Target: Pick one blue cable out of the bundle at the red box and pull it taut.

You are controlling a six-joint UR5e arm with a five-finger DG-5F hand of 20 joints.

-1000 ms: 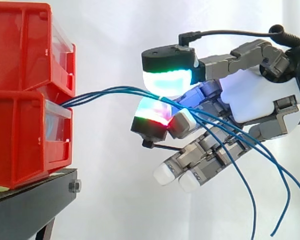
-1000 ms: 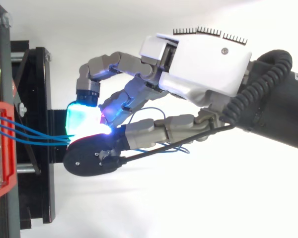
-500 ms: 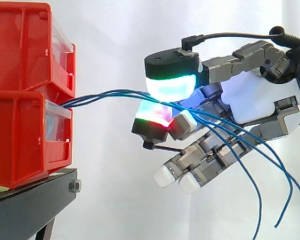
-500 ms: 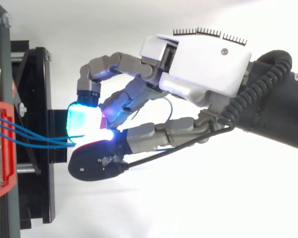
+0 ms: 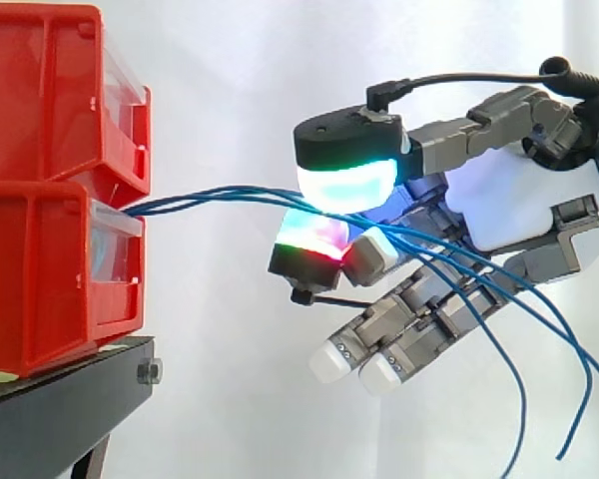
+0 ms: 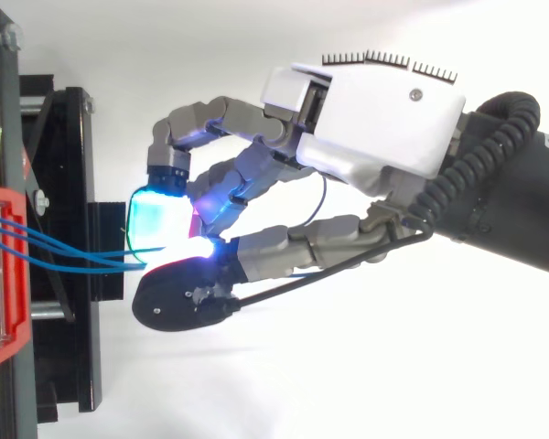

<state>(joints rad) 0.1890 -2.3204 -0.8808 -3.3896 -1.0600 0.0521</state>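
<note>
Robot hand [image 5: 519, 205] pinches blue cables [image 5: 220, 195] — running level, rightward from the red box [image 5: 40, 279].

We look at the work from two cameras. The side one stands beside it at about bin height and looks level across. The bins [image 5: 50, 190] and stand [image 5: 70, 399] sit at its left edge, the hand [image 5: 519, 200] comes in from the right, and the curtain [image 5: 230, 90] closes the back. It is near: the bins are cut off at the top and left. The top one looks down from above, just as near, with the bins a narrow strip at its left edge and the arm [image 6: 522, 210] entering from the right. Both views share the bins' front, the stand, the cables [image 5: 220, 192] and the hand.
</note>
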